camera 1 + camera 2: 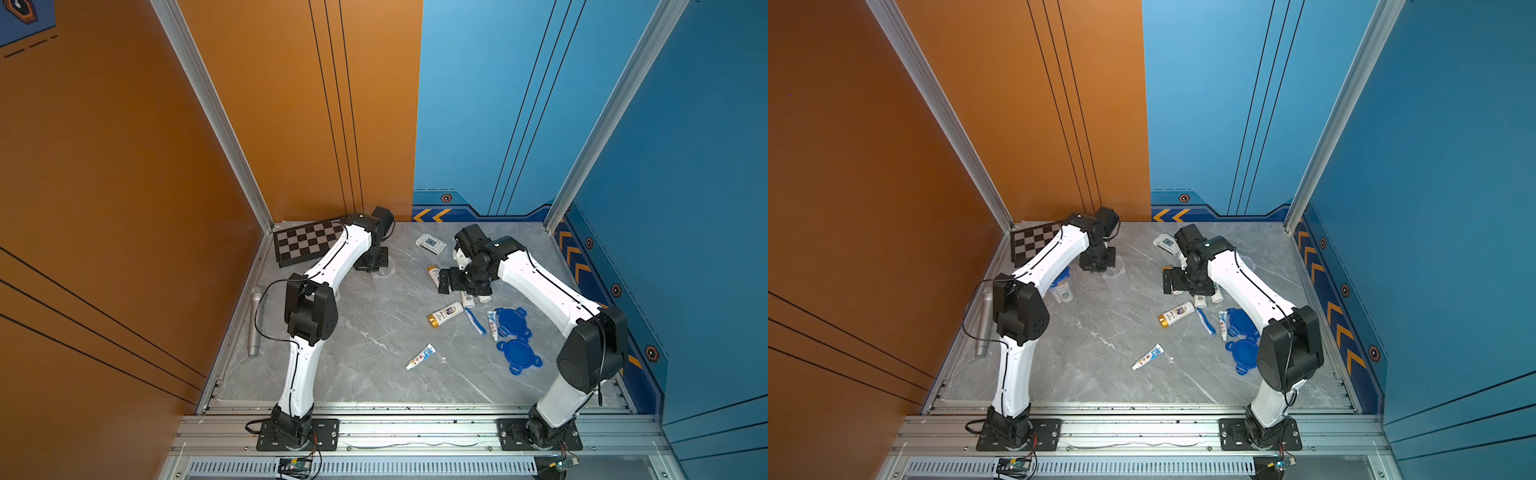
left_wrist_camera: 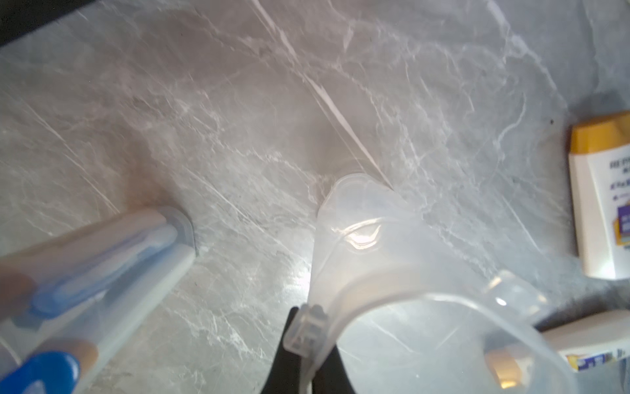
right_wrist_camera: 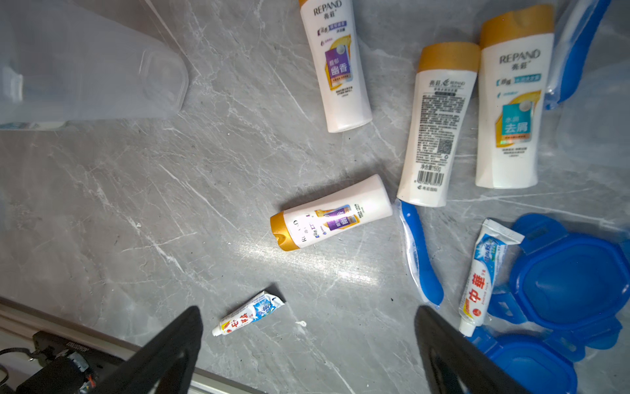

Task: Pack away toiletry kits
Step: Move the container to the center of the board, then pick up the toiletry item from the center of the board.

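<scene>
My left gripper (image 2: 308, 341) is shut on the rim of an empty clear cup (image 2: 361, 245) at the back of the table (image 1: 374, 374), under the wrist (image 1: 372, 262). Beside it stands a filled cup (image 1: 1062, 286) with a blue lid (image 2: 37, 371). My right gripper (image 3: 308, 310) hangs open above the table, holding nothing. Below it lie several gold-capped bottles (image 3: 335, 215) (image 3: 436, 126), two toothpaste tubes (image 3: 249, 313) (image 3: 484, 273), a toothbrush (image 3: 421, 252) and two blue lids (image 1: 512, 322) (image 1: 519, 355).
A flat white box (image 1: 431, 243) lies at the back centre. A grey microphone (image 1: 254, 322) lies along the left edge, and a chessboard (image 1: 305, 243) sits in the back left corner. Blue and orange walls close in three sides.
</scene>
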